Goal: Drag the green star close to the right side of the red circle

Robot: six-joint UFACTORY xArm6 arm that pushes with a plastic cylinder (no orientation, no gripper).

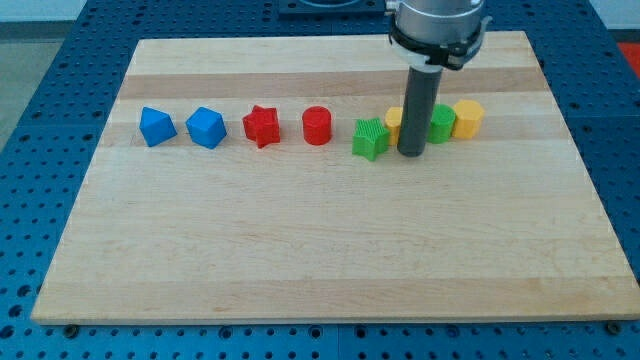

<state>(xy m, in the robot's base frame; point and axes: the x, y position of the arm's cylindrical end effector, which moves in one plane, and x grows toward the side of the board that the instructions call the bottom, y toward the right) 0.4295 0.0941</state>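
Camera view gives you one row of small blocks running across the upper part of a pale wooden board [300,260], which sits on a blue perforated table [40,120].

Look first at the green star [370,139]. It is a bright green, squat block with ribbed sides and short blunt points, just right of the frame's centre in the upper half. You see it from above and in front, so its outline reads almost square; no long axis can be made out, and you cannot say which way it points beyond one blunt corner turned toward the frame's bottom.

The red circle [317,126] stands just to the star's left, a short upright cylinder, with a clear strip of board between the two. Further left come a red star [261,126] and then two blue blocks, one [206,127] near the red star and the other [157,126] at the row's left end; their exact shapes are hard to tell.

Your arm carries no claw, so nothing is opened, closed or held: it ends in a dark rod. My tip [411,154] rests on the board just right of the green star, very close to it; you cannot tell whether they touch. Behind the rod a yellow block [394,119] peeks out on its left and a second green block [442,124] on its right, with a yellow cylinder-like block [467,118] at the row's right end.
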